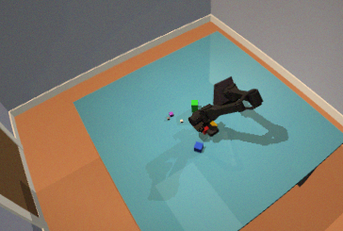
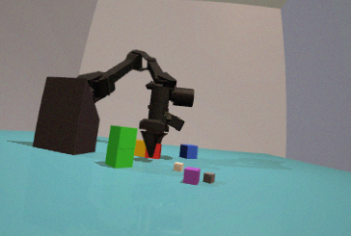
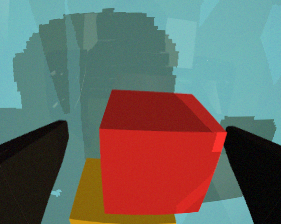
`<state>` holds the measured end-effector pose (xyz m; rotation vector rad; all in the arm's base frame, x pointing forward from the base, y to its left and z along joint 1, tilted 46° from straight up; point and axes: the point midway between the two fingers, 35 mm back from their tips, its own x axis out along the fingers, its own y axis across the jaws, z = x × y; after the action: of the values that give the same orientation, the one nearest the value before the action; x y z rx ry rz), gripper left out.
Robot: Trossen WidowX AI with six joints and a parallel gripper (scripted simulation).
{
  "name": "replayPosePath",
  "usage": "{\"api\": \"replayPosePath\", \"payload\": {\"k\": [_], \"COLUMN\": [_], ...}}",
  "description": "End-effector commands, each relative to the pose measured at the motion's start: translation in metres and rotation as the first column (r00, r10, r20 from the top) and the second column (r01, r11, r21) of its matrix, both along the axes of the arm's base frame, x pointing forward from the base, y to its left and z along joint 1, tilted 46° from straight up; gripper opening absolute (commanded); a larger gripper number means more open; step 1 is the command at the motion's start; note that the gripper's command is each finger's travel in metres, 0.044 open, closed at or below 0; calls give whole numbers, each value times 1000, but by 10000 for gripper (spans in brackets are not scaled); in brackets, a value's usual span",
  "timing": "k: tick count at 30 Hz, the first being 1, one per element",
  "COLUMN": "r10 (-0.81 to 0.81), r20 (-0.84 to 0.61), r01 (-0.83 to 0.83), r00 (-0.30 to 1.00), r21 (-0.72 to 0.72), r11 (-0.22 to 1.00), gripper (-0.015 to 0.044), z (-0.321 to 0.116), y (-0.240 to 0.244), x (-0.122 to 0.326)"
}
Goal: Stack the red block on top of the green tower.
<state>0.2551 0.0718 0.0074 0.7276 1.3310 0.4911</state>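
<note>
The red block [image 1: 205, 128] [image 2: 157, 151] [image 3: 156, 170] sits low on the mat, touching or very near the yellow block. My gripper [image 1: 206, 131] [image 2: 152, 155] [image 3: 149, 132] points down over it and is open, with a finger on either side. In the wrist view the right fingertip appears close to the block's right corner, while a wider gap shows at the left finger. Contact cannot be told. The green tower [image 1: 194, 105] [image 2: 121, 146] stands upright, apart from the gripper.
The yellow block [image 1: 213, 123] [image 2: 140, 147] [image 3: 88, 185] is beside the red one. A blue block [image 1: 199, 147] [image 2: 188, 151] lies farther off. Small magenta [image 1: 171, 114] [image 2: 192, 175], cream [image 1: 182, 121] [image 2: 178, 167] and brown [image 1: 169, 119] [image 2: 208, 177] cubes lie beyond the tower.
</note>
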Motion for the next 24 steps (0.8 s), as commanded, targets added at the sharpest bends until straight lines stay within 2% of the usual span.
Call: {"api": "replayPosePath", "payload": {"k": [1,8,15,19,24], "r10": [-3,-3,-3,-3,-3], "r20": [-5,-5,-5,-5,-5], "r01": [3,3,3,3,3], "r00": [1000,1000,1000,1000,1000], "r21": [1,1,1,0,-2], "r11": [1000,1000,1000,1000,1000], "gripper": [335,151,105,0,0], "z": [0,0,0,4,18], "y": [0,0,0,-5,-19], "x": [-1,-1,-1,-2,-5]}}
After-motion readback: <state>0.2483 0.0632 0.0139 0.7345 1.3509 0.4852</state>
